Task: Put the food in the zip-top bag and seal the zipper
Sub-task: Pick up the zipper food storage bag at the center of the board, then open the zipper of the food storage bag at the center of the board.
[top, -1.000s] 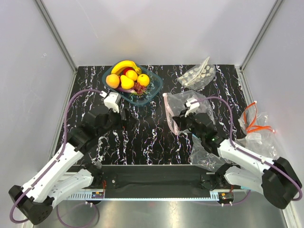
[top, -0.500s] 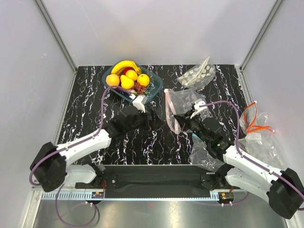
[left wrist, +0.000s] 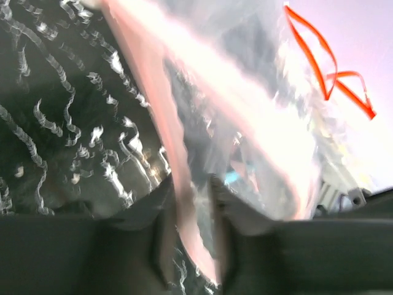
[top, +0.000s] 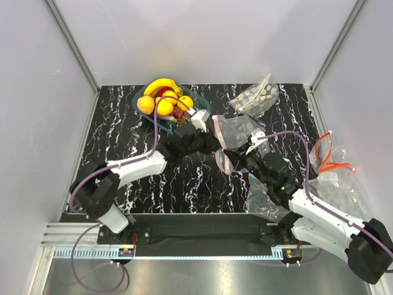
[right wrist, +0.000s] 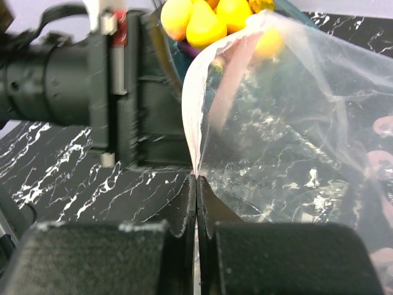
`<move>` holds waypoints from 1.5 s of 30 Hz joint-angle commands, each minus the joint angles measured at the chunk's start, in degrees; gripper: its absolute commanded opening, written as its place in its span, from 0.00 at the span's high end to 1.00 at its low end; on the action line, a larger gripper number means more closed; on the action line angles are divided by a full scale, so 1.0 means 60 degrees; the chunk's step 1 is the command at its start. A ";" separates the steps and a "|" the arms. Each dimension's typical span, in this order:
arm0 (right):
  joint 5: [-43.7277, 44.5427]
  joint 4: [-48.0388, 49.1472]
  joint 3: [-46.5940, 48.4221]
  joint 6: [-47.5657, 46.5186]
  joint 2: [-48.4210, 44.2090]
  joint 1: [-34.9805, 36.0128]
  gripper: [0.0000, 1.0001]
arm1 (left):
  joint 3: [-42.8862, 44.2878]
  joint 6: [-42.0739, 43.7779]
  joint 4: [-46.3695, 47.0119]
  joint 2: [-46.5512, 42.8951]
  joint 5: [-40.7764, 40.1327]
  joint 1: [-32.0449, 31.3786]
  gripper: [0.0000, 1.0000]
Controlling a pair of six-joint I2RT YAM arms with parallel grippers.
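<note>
The zip-top bag (top: 238,130) is clear and crinkly, lifted off the black marbled table between both grippers. Its zipper (left wrist: 161,114) is a pink strip along the mouth. My left gripper (left wrist: 194,241) is closing on that strip, one dark finger on each side; from above it (top: 212,136) sits at the bag's left mouth edge. At the near edge of the mouth my right gripper (right wrist: 196,183) is shut on the bag, fingers pressed flat together. The food (top: 164,99), a banana, yellow lemons, orange rounds and dark red grapes, lies in a teal bowl (top: 200,100) behind the left gripper.
At the back lies another clear bag (top: 255,95) holding pale pieces. More clear plastic with orange strips (top: 331,157) is heaped at the right edge. Grey walls close in the table on three sides.
The left arm swung right, from beside the bowl over to the bag's mouth, and its open jaws began closing on the pink strip. The right gripper kept its hold; the bag's mouth rose slightly.
</note>
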 commanded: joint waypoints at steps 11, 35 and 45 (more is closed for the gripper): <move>0.1269 -0.4487 0.2738 0.0353 -0.0126 0.0003 0.44 | -0.0434 0.1606 0.0593 -0.1416 -0.0297 -0.0089 1.00; -0.1030 -0.6060 0.4689 -0.0336 0.1251 0.0194 0.27 | -0.0698 0.2662 0.0387 -0.1872 -0.0386 -0.0353 1.00; -0.1062 -0.5825 0.4586 -0.0277 0.1764 0.0194 0.39 | -0.0610 0.2706 0.0372 -0.1945 -0.0327 -0.0352 1.00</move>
